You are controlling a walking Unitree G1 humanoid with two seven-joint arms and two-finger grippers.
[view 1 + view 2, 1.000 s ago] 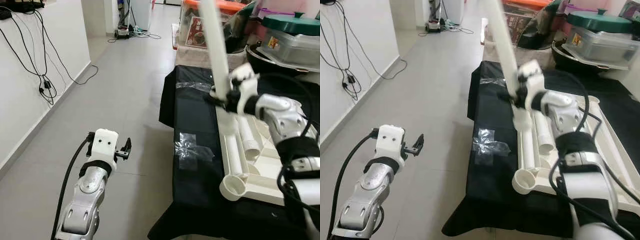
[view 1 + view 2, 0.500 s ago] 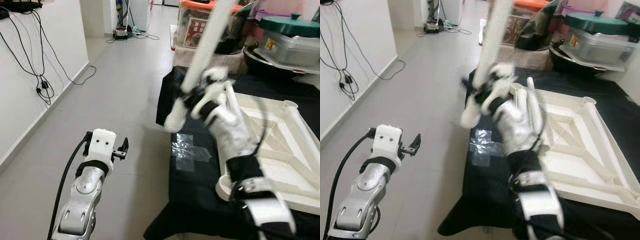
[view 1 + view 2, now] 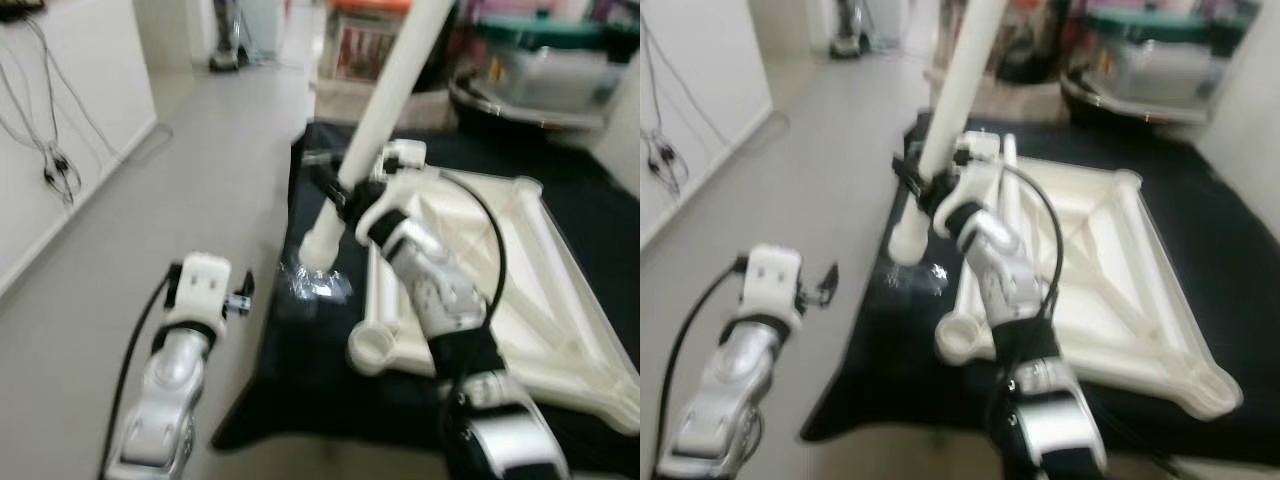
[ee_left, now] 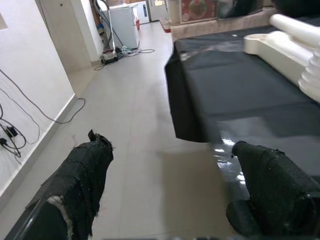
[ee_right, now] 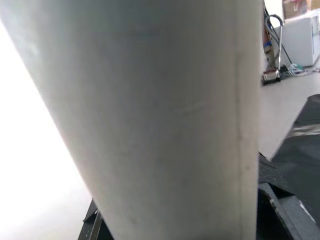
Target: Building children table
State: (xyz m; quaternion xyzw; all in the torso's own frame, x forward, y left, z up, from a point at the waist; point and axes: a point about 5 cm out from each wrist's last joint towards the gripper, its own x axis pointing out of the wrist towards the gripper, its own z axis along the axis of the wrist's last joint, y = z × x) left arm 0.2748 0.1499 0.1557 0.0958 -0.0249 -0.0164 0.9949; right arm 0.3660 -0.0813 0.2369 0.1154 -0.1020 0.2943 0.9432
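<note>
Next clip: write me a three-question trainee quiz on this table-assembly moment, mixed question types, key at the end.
1. True or false: the right end effector holds the white table leg flat on the black cloth.
2. Which is over the floor, beside the cloth? A) left end effector B) upturned white table frame C) white table leg
3. Fill in: the leg's lower end hangs above a crinkled clear plastic ____.

Key: 1 false (tilted, raised); 2 A; 3 tape.

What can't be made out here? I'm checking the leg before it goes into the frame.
- Leg: its top is cut off by the upper edge in both eye views.
- Right gripper: motion blur smears its hold on the leg.
- Right wrist view: the leg blocks the frame.
- Boxes behind: too blurred to identify.
</note>
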